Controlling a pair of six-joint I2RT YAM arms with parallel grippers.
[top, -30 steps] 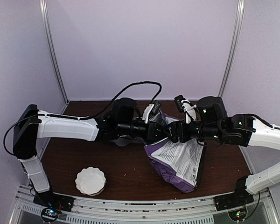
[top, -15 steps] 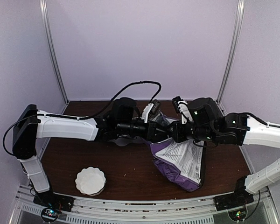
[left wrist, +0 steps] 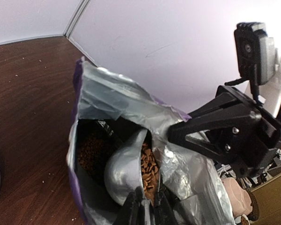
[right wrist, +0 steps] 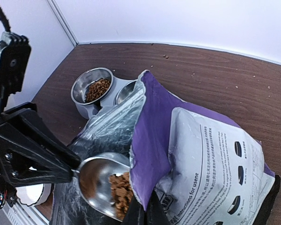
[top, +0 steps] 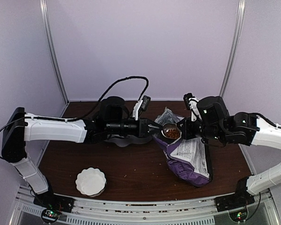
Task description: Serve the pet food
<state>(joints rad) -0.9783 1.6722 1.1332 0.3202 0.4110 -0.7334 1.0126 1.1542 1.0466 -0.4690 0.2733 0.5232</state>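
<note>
A shiny metal scoop (top: 170, 131) heaped with reddish-brown pet food (top: 173, 133) hovers at the mouth of the purple-and-white bag (top: 189, 159). My left gripper (top: 155, 128) is shut on the scoop's handle. In the left wrist view the scoop (left wrist: 124, 171) is tipped on its side, pet food (left wrist: 150, 169) against its rim, and more lies inside the bag (left wrist: 90, 151). From the right, my right gripper (top: 180, 130) is shut on the bag's torn top edge (right wrist: 147, 187), holding it up. The right wrist view shows the scoop (right wrist: 96, 180) just inside that edge.
A grey double pet bowl (right wrist: 96, 89) with some kibble in one cup stands to the left of the bag, partly under my left arm (top: 123, 140). A white fluted dish (top: 90, 182) sits near the front left edge. The brown table (top: 131, 168) has walls on three sides.
My left gripper drew back to the left and lifted the filled scoop to the bag's mouth. My right gripper closed on the bag's edge, and the bag shifted right.
</note>
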